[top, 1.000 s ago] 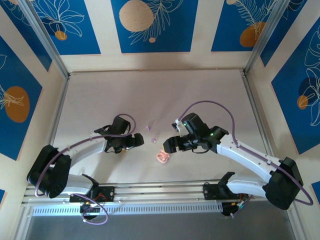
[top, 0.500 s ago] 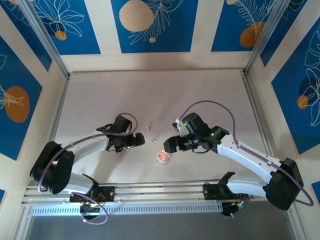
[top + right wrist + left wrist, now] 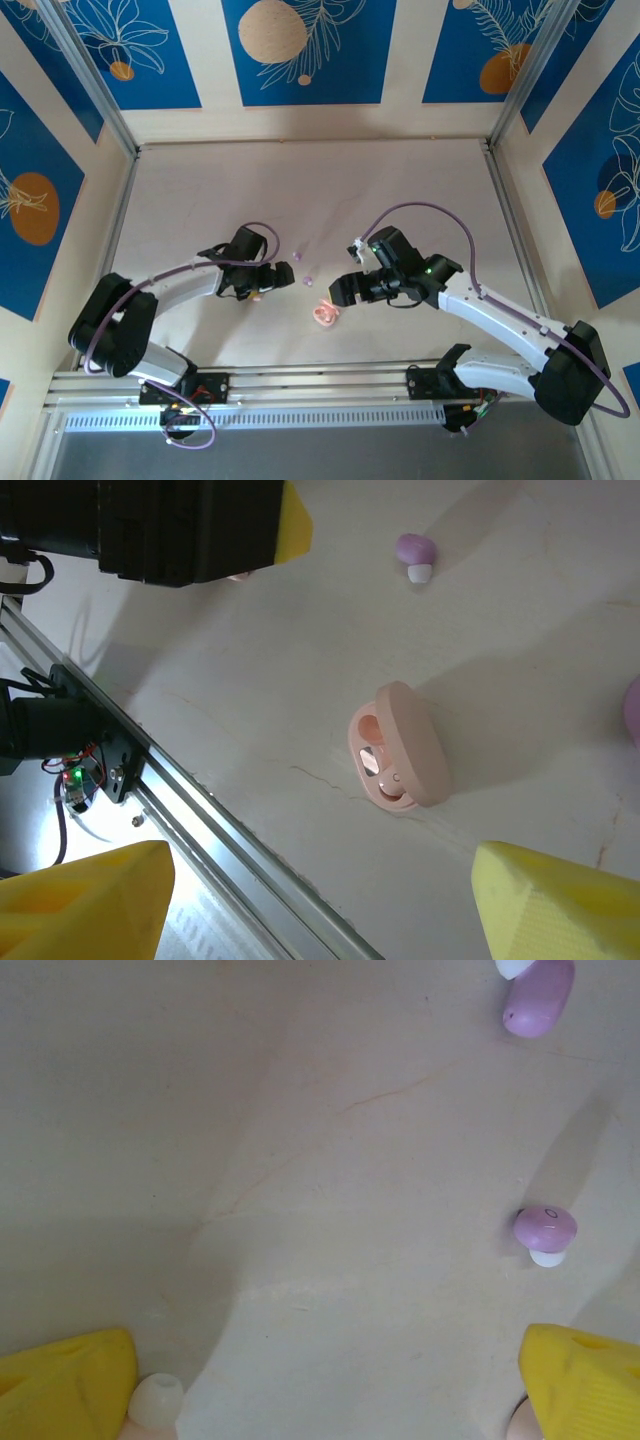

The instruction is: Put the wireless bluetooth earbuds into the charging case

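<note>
Snapshot: all loose, nothing gripped

Found the left gripper (image 3: 330, 1400) low over the pale beige table (image 3: 250, 1160), released, its yellow fingertips (image 3: 70, 1380) spread wide with nothing clamped between them. Spotted a tiny pale pink-white earbud (image 3: 155, 1400) touching the inner side of the fingertip at lower left of the left wrist view. Spotted a second pale earbud (image 3: 518, 1425) tucked against the opposite fingertip, mostly cut off by the frame edge. Noted two purple earbuds with white tips lying ahead of those jaws: the near purple earbud (image 3: 545, 1230) closer in, the far purple earbud (image 3: 538, 995) at the top edge, well apart from the first.

Caught the right gripper (image 3: 320, 910) likewise released, yellow fingertips far apart and holding nothing. Located the pink oval clamshell charging case (image 3: 398, 745) on the table ahead of it, lid swung open, inner cavities showing, touching neither gripper. Placed it, from above, between the two arms, nearer the silver aluminium rail (image 3: 320, 378) than either purple earbud. Counted all four earbuds on the bare table, outside the case.
</note>
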Available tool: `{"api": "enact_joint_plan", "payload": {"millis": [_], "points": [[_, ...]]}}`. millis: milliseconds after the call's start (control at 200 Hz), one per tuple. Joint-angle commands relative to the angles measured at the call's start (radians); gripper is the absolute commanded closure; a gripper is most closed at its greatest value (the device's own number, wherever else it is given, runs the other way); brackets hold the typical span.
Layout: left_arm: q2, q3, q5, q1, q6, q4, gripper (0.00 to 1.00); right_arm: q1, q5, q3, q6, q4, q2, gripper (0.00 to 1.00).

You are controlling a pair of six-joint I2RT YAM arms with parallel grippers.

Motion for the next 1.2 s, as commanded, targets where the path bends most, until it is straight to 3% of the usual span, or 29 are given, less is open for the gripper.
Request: {"api": "enact_joint_plan", "payload": {"millis": [0, 295, 480, 680, 930, 1195], "points": [[0.024, 0.02, 0.082, -0.005, 0.018, 0.051, 0.03, -0.008, -0.025, -0.011, 0.004, -0.012, -0.017, 0.21], [0.024, 0.023, 0.133, -0.009, 0.001, 0.118, 0.02, -0.013, -0.029, -0.015, 0.004, -0.003, -0.016, 0.22], [0.008, 0.027, 0.092, -0.007, -0.002, 0.102, 0.02, -0.017, -0.032, -0.018, 0.001, -0.008, -0.022, 0.21], [-0.133, 0.007, -0.06, -0.007, -0.052, -0.002, 0.0, -0.023, -0.038, -0.021, 0.0, -0.008, -0.033, 0.21], [-0.349, -0.124, -0.06, -0.031, -0.2, -0.081, 0.0, -0.027, -0.056, -0.019, -0.004, 0.005, -0.021, 0.22], [-0.361, -0.217, -0.008, -0.038, -0.267, -0.025, 0.0, -0.026, -0.067, -0.005, -0.002, 0.017, 0.01, 0.21]]}}
